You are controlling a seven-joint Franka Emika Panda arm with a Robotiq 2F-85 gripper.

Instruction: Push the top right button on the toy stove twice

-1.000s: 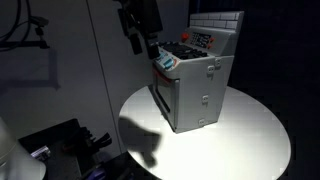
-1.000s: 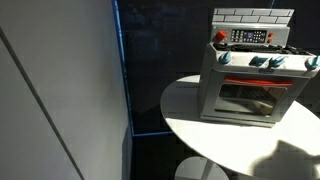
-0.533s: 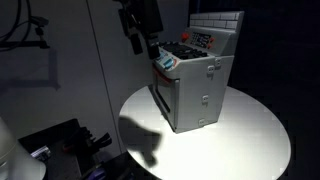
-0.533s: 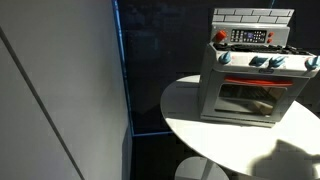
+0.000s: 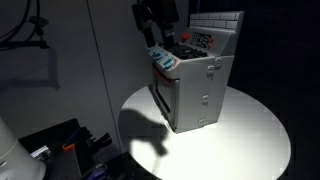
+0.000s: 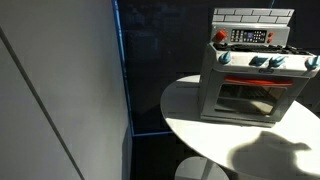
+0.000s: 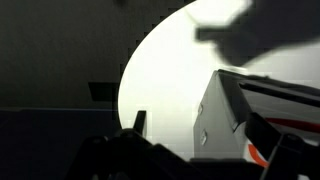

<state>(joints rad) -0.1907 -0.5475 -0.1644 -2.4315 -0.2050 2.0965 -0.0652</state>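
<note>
The toy stove [image 5: 197, 88] is a grey box with a tiled back wall, a black cooktop and a red-and-white panel [image 5: 203, 38]. It stands on a round white table [image 5: 250, 140]. In an exterior view the stove [image 6: 255, 80] shows its door and the panel [image 6: 250, 37]. My gripper [image 5: 158, 44] hangs over the stove's front top edge, near the blue knobs, a little short of the panel. It is out of the frame in the exterior view that faces the door. In the wrist view the gripper [image 7: 203, 128] is open and empty, with the stove's side [image 7: 222, 115] between its fingers.
The table [image 6: 200, 120] ends close around the stove, and the gripper's shadow falls on it [image 6: 270, 158]. A grey wall panel [image 6: 60, 90] stands beside the table. Dark equipment [image 5: 60, 145] sits low on the floor side. Cables hang on the wall [image 5: 30, 35].
The gripper has moved sideways toward the stove, from beside it to over its front top edge. Its shadow on the table has shifted with it. The stove has not moved.
</note>
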